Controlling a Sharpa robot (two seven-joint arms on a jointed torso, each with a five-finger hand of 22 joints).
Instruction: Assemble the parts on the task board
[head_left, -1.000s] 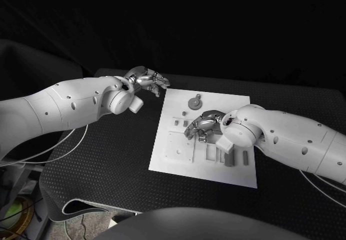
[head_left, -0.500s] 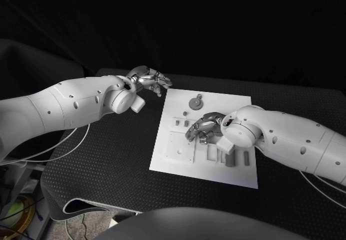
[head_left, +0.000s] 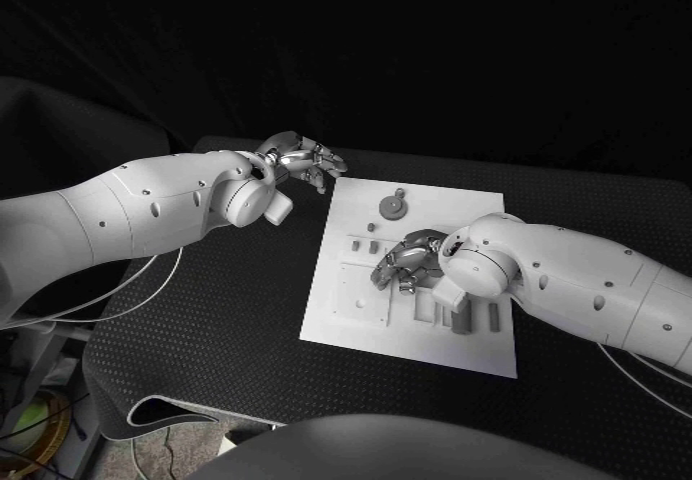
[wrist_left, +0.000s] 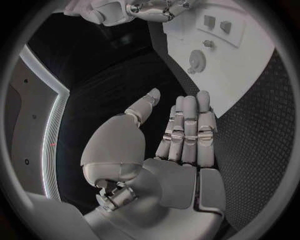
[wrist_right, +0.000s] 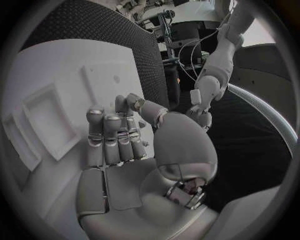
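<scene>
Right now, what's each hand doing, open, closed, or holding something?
Left hand: open, holding nothing, beside the task board.
Right hand: part-closed, over the board, most likely holding something.

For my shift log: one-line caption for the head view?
Right hand hovers over the white task board; left hand waits open beside its far corner.

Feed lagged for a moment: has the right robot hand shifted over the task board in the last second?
Barely. The right robot hand sits over the task board at nearly the same spot beside the round part, perhaps slightly nearer the robot.
</scene>
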